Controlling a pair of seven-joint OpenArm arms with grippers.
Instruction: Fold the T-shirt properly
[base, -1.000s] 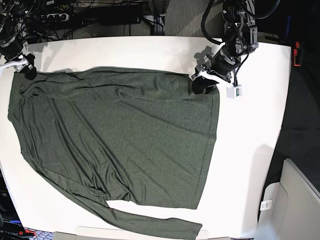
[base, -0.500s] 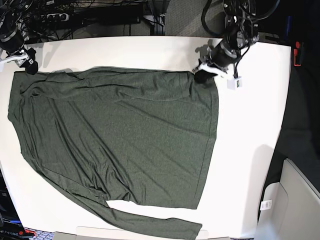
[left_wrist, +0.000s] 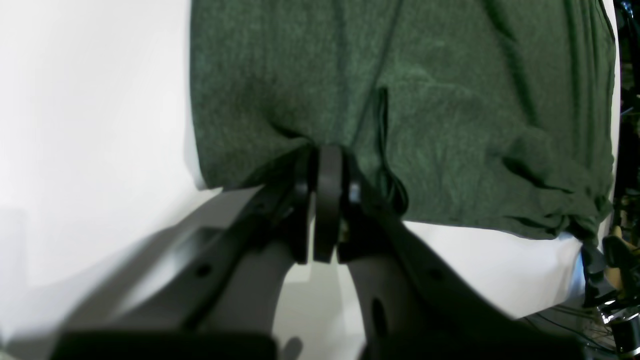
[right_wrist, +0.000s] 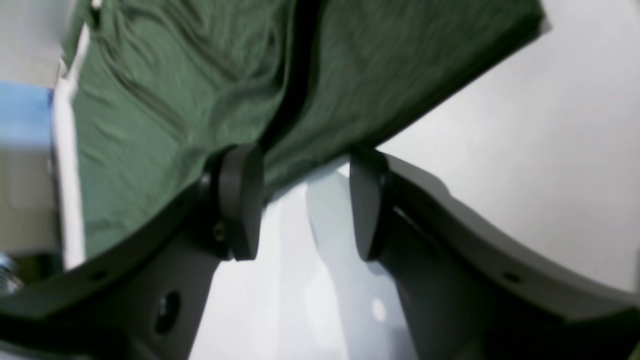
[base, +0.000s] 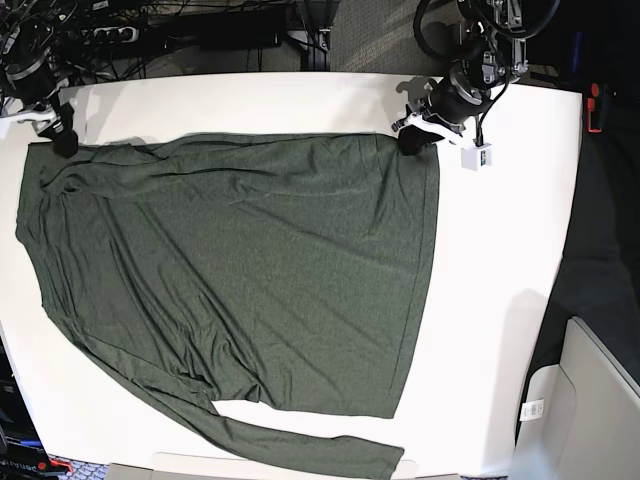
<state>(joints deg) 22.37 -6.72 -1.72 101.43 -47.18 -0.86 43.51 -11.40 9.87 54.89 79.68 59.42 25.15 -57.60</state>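
Note:
The T-shirt (base: 230, 280), dark olive-green with long sleeves, lies spread flat over the white table (base: 500, 300). My left gripper (base: 410, 141) is at its far right corner, shut on the cloth. In the left wrist view the fingers (left_wrist: 327, 160) press together on the T-shirt's (left_wrist: 400, 100) edge, which puckers around them. My right gripper (base: 62, 140) is at the far left corner. In the right wrist view it (right_wrist: 305, 195) stands open, its pads (right_wrist: 240, 200) astride the T-shirt's (right_wrist: 200, 100) edge without closing on it.
A small white box (base: 472, 157) hangs off the left arm by a cable. Cables and a power strip (base: 110, 35) lie beyond the table's far edge. A pale bin (base: 590, 400) stands off the table's right front. One sleeve (base: 310, 448) reaches along the near edge.
My left gripper has shut on the shirt's far right corner. The right gripper stayed open, shifting only slightly at the far left corner.

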